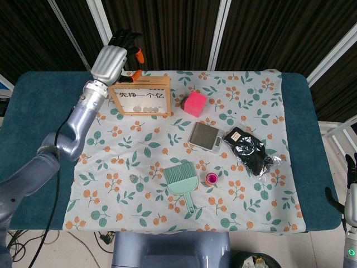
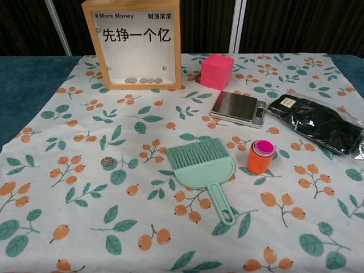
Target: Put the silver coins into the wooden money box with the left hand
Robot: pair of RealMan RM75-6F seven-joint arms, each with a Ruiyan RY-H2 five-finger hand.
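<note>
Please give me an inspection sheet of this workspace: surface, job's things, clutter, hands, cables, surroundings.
Surface: floral cloth over a teal table.
Job's things: wooden money box upright at the far edge, coins inside; one silver coin on the cloth.
Clutter: pink cube, scale, black bag, green brush, orange cup stack.
Hands: left hand raised behind the box, holding nothing that I can see; right hand at the right edge, state unclear.
Cables: black cable along the left arm.
Surroundings: dark slatted wall.
</note>
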